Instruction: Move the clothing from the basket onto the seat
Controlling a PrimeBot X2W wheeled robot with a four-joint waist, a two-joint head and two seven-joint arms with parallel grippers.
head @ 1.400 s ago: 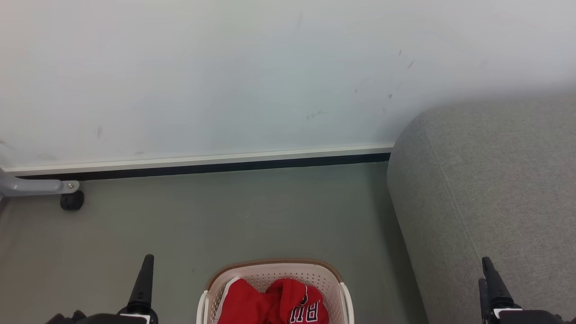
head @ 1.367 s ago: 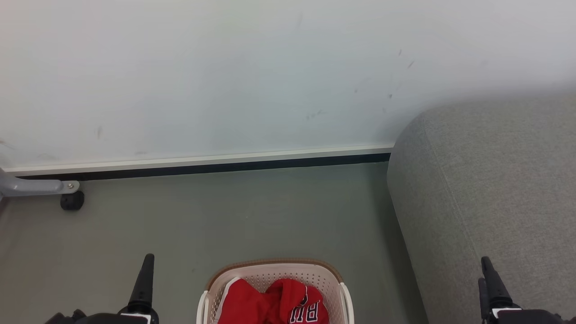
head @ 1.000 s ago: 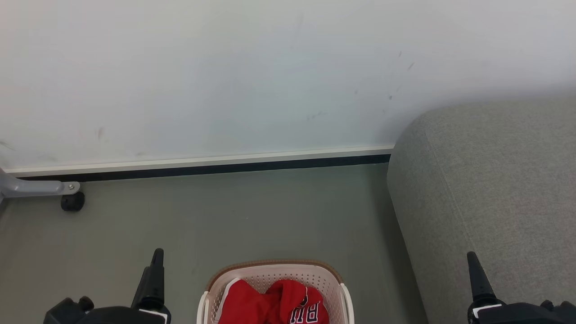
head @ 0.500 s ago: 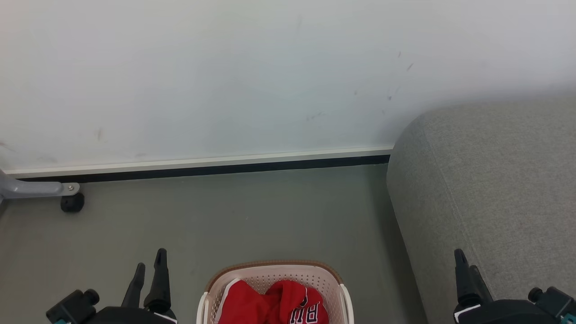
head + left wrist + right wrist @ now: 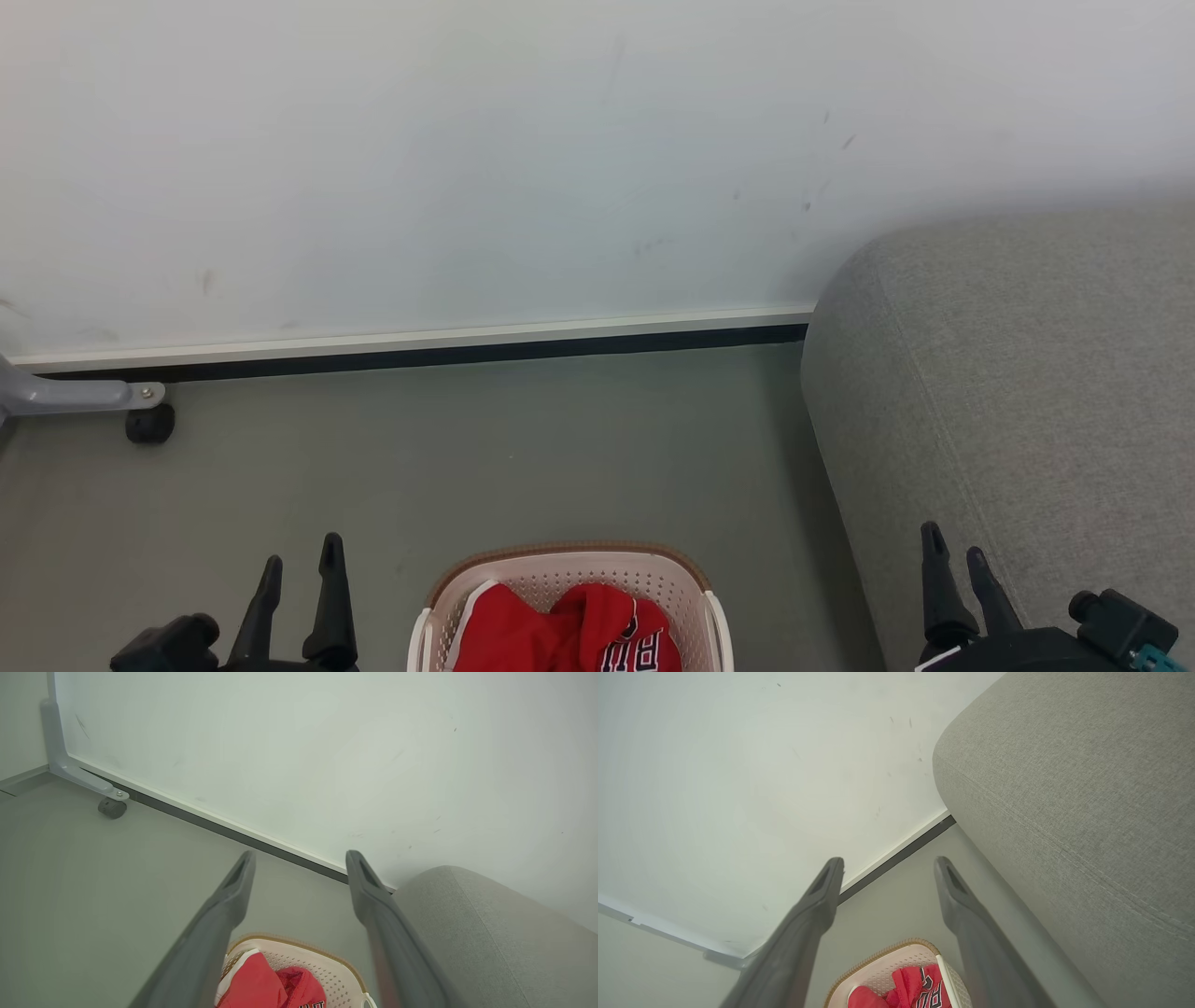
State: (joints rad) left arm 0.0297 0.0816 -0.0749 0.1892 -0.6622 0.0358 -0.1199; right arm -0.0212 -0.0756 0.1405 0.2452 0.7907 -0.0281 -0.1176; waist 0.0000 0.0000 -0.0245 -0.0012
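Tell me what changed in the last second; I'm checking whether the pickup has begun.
The left gripper and right gripper rolled at the wrist, now showing both open jaws; the right edged toward the basket. Nothing was grasped. The clothing stays in the basket.

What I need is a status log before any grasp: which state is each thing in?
basket: upright on the floor, loaded.
clothing: crumpled inside the basket.
seat: no clothing on its visible part.
left pincer: open, empty, left of the basket.
right pincer: open, empty, beside the seat.
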